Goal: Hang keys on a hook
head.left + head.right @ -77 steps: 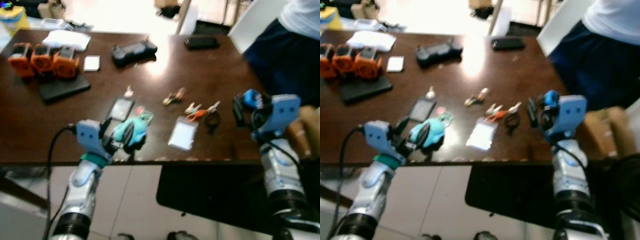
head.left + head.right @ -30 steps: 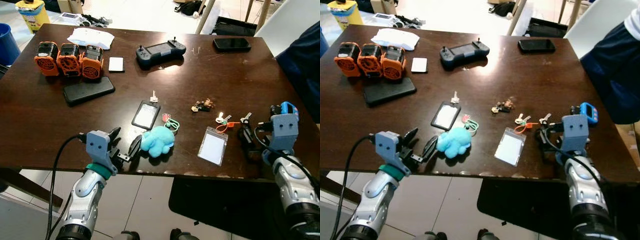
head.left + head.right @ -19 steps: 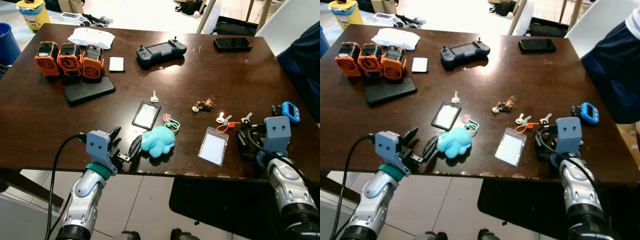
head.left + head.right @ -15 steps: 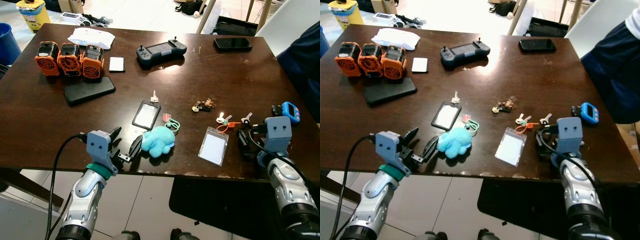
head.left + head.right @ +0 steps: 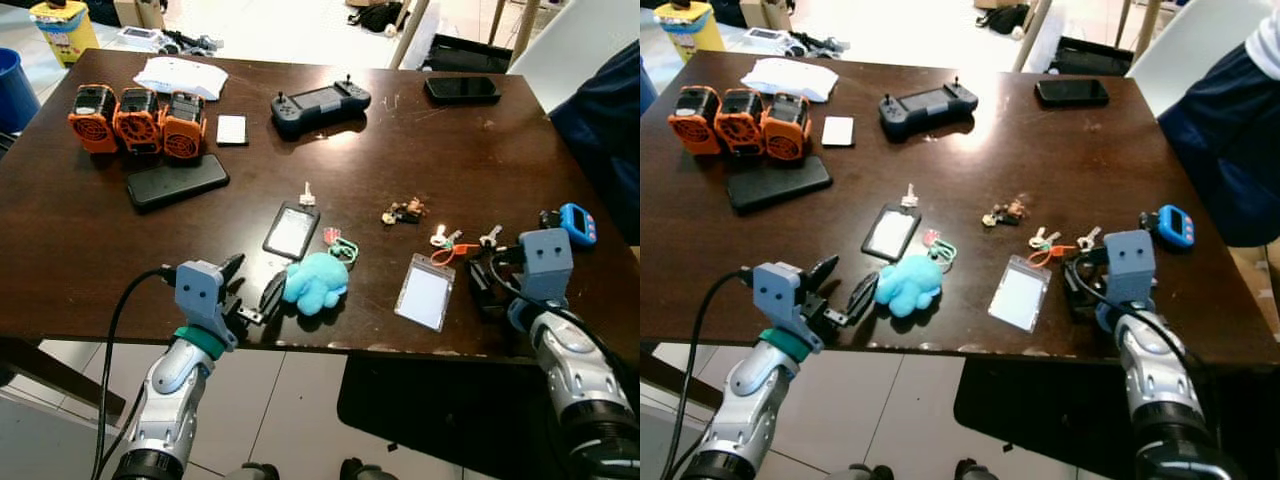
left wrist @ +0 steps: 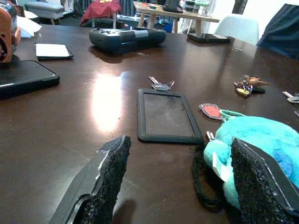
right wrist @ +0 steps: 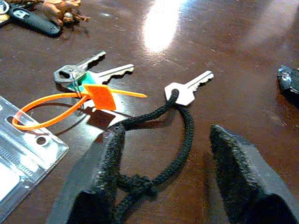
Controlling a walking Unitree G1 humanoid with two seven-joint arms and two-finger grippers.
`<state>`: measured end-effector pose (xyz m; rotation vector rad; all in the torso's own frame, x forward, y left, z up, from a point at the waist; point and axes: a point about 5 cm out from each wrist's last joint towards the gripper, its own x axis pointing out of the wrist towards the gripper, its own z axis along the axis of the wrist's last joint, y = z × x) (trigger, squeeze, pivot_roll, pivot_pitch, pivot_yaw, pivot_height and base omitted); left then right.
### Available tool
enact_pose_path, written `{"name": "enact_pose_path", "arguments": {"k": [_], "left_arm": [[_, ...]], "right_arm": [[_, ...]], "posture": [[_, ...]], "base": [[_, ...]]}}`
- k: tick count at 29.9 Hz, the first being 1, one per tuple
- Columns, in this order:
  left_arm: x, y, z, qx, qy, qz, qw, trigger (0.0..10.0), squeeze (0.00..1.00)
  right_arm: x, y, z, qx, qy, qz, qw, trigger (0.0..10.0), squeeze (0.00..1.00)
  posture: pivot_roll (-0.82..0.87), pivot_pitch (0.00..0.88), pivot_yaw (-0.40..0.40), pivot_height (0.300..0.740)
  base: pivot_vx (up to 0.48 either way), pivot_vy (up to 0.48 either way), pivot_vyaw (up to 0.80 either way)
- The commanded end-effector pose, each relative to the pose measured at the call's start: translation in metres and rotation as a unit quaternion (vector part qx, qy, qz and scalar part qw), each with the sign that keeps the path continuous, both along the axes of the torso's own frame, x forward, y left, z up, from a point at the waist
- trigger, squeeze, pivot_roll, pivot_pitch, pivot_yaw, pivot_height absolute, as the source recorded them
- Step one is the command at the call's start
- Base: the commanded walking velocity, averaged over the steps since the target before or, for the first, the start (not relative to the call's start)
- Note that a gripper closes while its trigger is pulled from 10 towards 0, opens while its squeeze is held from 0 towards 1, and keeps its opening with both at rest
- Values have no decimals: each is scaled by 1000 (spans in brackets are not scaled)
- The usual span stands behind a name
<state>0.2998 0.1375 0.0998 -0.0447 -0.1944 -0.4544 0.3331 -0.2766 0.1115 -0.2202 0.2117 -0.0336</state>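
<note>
Table: your open right gripper straddles the key cord; closing may snag the cord; left gripper open.

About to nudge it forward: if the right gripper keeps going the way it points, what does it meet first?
The right gripper, fingers open, would likely first meet the black cord between them, then the silver key on its end. Depth is approximate.
</note>
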Motion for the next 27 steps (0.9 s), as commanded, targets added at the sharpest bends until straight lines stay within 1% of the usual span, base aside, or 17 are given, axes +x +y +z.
{"name": "enact_pose_path", "arguments": {"k": [1, 2, 4, 5, 11, 15, 17, 19, 20, 22, 24, 27], "left_arm": [[-2, 1, -5, 10, 14, -4, 1000, 10000, 0], [-2, 1, -5, 15, 13, -8, 1000, 10000, 0], [-2, 1, -5, 15, 13, -8, 1000, 10000, 0], [-2, 1, -5, 19, 12, -11, 1000, 10000, 0], [-2, 1, -5, 22, 12, -13, 1000, 10000, 0], [-2, -2, -6, 35, 9, -24, 999, 10000, 0], [-2, -2, -6, 35, 9, -24, 999, 10000, 0], [-2, -3, -6, 38, 9, -26, 999, 10000, 0], [-2, -4, -6, 40, 8, -29, 999, 10000, 0], [-2, -4, -6, 40, 8, -29, 999, 10000, 0], [-2, -4, -6, 42, 8, -30, 999, 10000, 0], [-2, -4, -6, 43, 7, -30, 999, 10000, 0]], "right_arm": [[-22, -11, -41, 0, 106, -34, 994, 0, 0], [-24, -14, -43, 7, 115, -45, 992, 0, 0], [-24, -14, -43, 7, 115, -45, 992, 0, 0], [-26, -16, -46, 15, 124, -56, 991, 0, 0], [-28, -17, -48, 20, 132, -62, 989, 0, 0], [-31, -17, -52, 20, 143, -60, 988, 0, 0], [-31, -17, -52, 20, 143, -60, 988, 0, 0], [-30, -17, -51, 17, 142, -57, 988, 0, 0], [-29, -16, -50, 7, 137, -49, 989, 0, 0], [-29, -16, -50, 7, 137, -49, 989, 0, 0], [-28, -14, -48, -24, 133, -31, 990, 0, 0], [-28, -13, -48, -31, 134, -29, 990, 0, 0]], "posture": [[-29, 126, 51, 740], [-29, 126, 51, 740], [-29, 126, 51, 740], [-29, 125, 52, 740], [-30, 124, 54, 740], [-32, 122, 55, 740], [-32, 122, 55, 740], [-31, 122, 55, 740], [-29, 121, 54, 740], [-29, 121, 54, 740], [-29, 120, 52, 740], [-29, 120, 52, 740]], "base": [[0, 0, 0], [0, 0, 0], [0, 0, 0], [0, 0, 0], [0, 0, 0], [0, 0, 0], [0, 0, 0], [0, 0, 0], [0, 0, 0], [0, 0, 0], [0, 0, 0], [0, 0, 0]]}}
